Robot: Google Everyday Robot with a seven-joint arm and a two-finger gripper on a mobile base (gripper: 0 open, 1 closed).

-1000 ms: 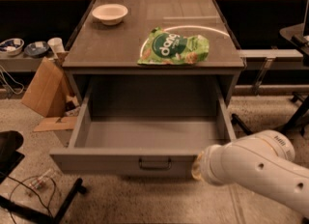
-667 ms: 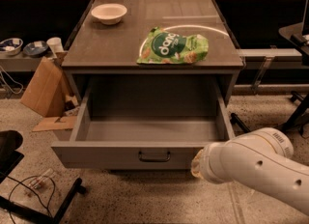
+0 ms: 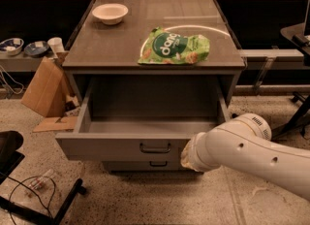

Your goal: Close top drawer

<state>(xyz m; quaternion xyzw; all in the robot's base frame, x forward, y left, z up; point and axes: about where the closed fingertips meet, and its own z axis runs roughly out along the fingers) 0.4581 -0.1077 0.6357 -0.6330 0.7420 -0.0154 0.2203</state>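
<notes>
The top drawer (image 3: 116, 147) is a wide grey drawer pulled out of the cabinet, its inside bare, with a small dark bail handle (image 3: 155, 148) at the centre of its front. My white arm (image 3: 242, 153) reaches in from the right, and its end lies against the right part of the drawer front. The gripper (image 3: 185, 153) is hidden behind the arm's wrist, just right of the handle.
A green snack bag (image 3: 174, 47) and a white bowl (image 3: 110, 13) lie on the cabinet top (image 3: 97, 49). A lower drawer front (image 3: 145, 165) shows beneath. A cardboard box (image 3: 42, 87) stands at left. A chair base (image 3: 29, 190) and cables lie at lower left.
The drawer front has moved back toward the cabinet, so less of the drawer's inside shows. My arm has followed it inward.
</notes>
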